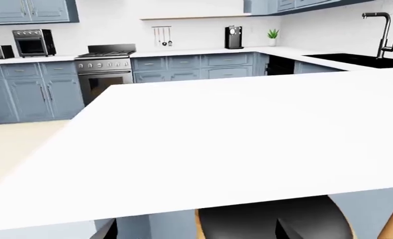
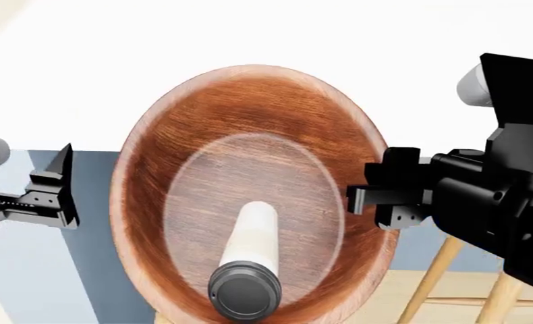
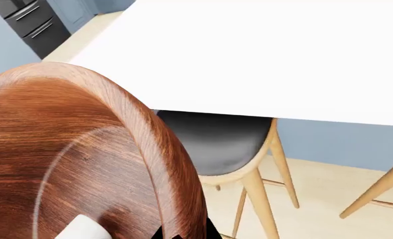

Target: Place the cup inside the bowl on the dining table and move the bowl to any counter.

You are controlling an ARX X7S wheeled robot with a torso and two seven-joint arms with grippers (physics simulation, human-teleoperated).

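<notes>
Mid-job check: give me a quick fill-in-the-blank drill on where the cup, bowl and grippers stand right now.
1. The slim cream-white cup with a dark grey lid lies on its ____ inside the large reddish-brown wooden bowl.
2. The ____ gripper grips the bowl's rim.
3. The left gripper holds ____.
4. Under the plain white dining table stands a wooden ____ with a black seat.

Missing words: side; right; nothing; stool

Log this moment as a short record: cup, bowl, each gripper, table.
cup: lying inside the bowl, cream body, dark lid toward the camera
bowl: wooden, held up past the table edge, above a stool
right gripper: at the bowl's right rim, fingers on it
left gripper: beside the bowl, apart from it, open
table: white top, nothing on the part shown
</notes>
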